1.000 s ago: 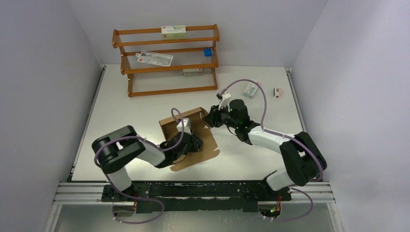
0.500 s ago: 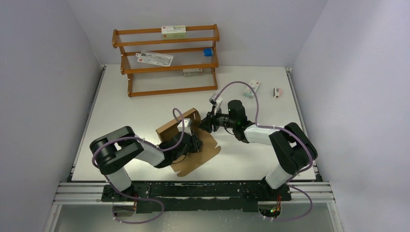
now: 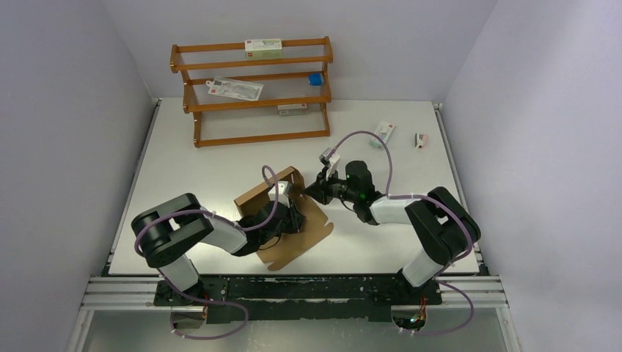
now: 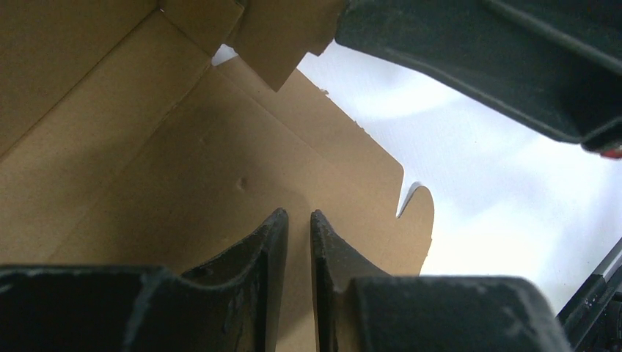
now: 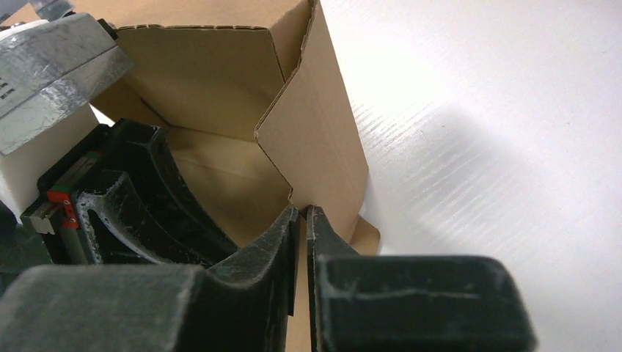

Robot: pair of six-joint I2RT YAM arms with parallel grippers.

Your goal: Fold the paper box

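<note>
Top external: paper box half-formed on table, betw both claws. L claw: fingers nearly together, nothing seen betw them, box floor right below tips, flat flap beyond. R claw: pinched on box side-wall edge, wall rising ahead; L claw close beside, inside box.

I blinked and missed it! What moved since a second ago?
The right gripper swung left and nearer, up against the paper box, whose raised wall turned a bit left. It seems to pinch that wall's edge. The left gripper stayed pressed inside the box, and the wooden shelf didn't move.
</note>
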